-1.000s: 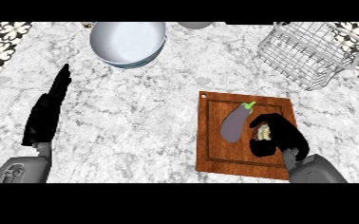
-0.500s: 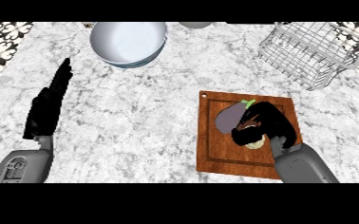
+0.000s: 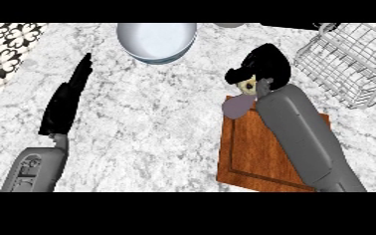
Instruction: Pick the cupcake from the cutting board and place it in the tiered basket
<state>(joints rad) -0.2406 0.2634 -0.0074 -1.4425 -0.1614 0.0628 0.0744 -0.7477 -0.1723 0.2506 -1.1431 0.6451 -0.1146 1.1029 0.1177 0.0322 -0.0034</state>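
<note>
Firstly, left hand (image 3: 66, 97): fingers were straight and together, holding nothing, resting over the tabletop (image 3: 147, 124) at the view's left, out of the working arm's way.
Bowl (image 3: 156, 40): stood at the far edge, no part of the task.
Eggplant (image 3: 236, 107): lay at the far left corner of the cutting board (image 3: 253, 154), just beside the cupcake.
Cupcake (image 3: 247, 84): sat in the right hand over the board's far edge, likely ready to travel.
Right hand (image 3: 266, 64): fingers were curled round the cupcake, hiding most of it.
Basket (image 3: 345, 64): stood near, to the right, not yet reached.
</note>
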